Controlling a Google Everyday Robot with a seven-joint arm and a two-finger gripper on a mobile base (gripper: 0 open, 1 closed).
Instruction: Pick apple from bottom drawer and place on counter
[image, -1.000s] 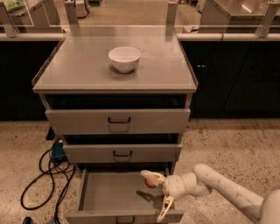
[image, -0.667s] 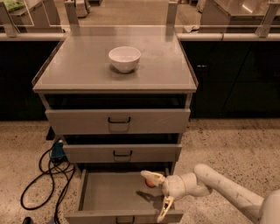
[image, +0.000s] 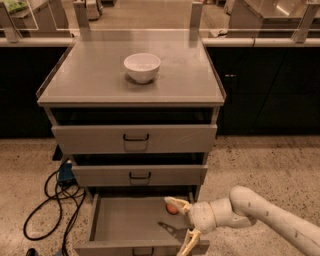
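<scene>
Gripper (image: 181, 224) spread wide, empty, over the bottom drawer (image: 125, 220); apple (image: 172, 209) beside its upper finger

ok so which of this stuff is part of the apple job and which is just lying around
Part of the job: apple in the open bottom drawer; counter; gripper, jaws apart, in that drawer beside the apple.
Just lying about: white bowl on the counter; black cables on the floor.
</scene>
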